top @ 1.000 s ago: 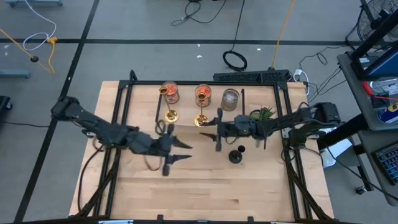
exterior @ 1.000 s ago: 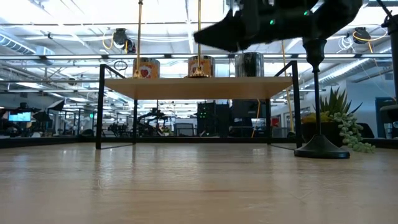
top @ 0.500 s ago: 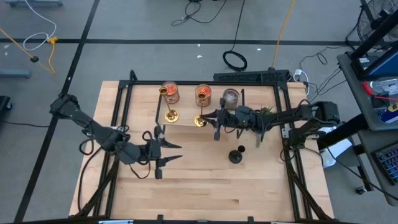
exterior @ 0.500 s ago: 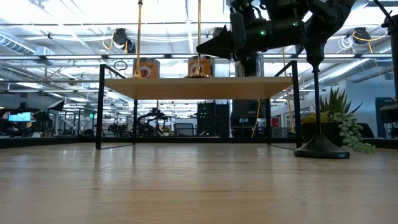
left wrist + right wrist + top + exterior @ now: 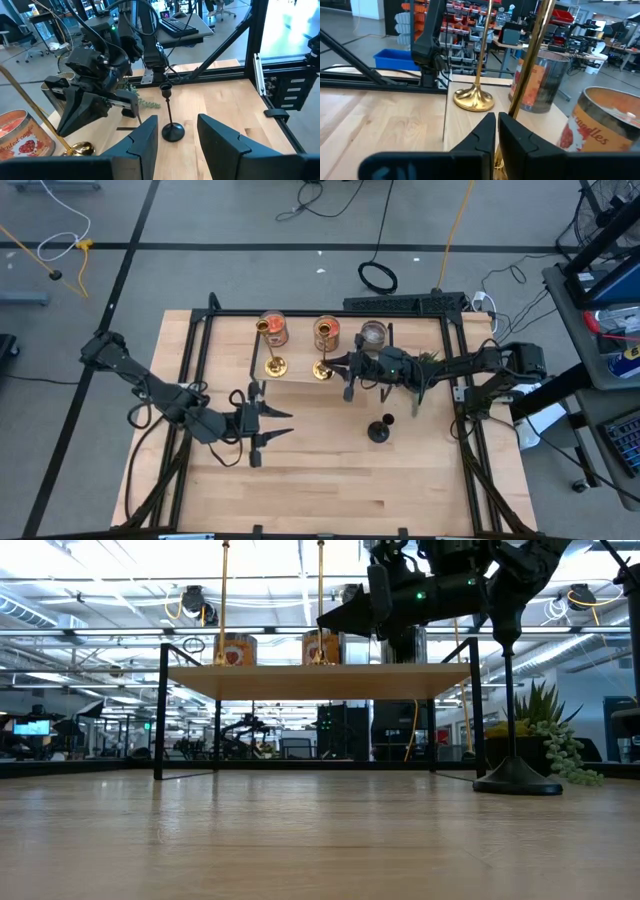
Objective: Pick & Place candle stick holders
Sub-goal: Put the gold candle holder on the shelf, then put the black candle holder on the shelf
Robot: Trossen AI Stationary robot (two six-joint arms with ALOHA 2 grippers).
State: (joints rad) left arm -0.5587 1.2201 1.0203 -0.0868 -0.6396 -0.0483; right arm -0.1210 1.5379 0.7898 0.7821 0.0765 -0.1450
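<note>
A: Your right hand (image 5: 347, 376) sits up at the raised wooden shelf (image 5: 320, 681), fingers pinched together on the thin stem of the nearer gold candle stick holder (image 5: 322, 352). In the right wrist view the stem (image 5: 529, 50) runs up just past the closed fingertips. I cannot tell whether they truly clamp it or only rest against it.

B: And the other two?

A: The second gold candle stick holder (image 5: 273, 348) stands on the same shelf, just beside the first, with an orange jar candle (image 5: 277, 330) behind it. The black candle stick holder (image 5: 379, 429) stands alone on the worktop (image 5: 330, 480), well apart from the shelf. Your left hand (image 5: 268, 425) hovers over the worktop with fingers spread, holding nothing.

B: How will the gold one handle?

A: My judgement: stiff metal, polished, so slippery under hard pads. The round base likely carries most of the weight, and the stem is slim, so it may pivot or swing in a loose pinch. Grip the stem low, close above the base, and squeeze firmly. It should not crush.

B: Risks?

A: It is tall and narrow, so it will tip easily on set-down. Lift it straight up so you clear the neighbouring holder and the jar candles before you carry it sideways. The black one should handle the same, and it has open room all around.
</note>
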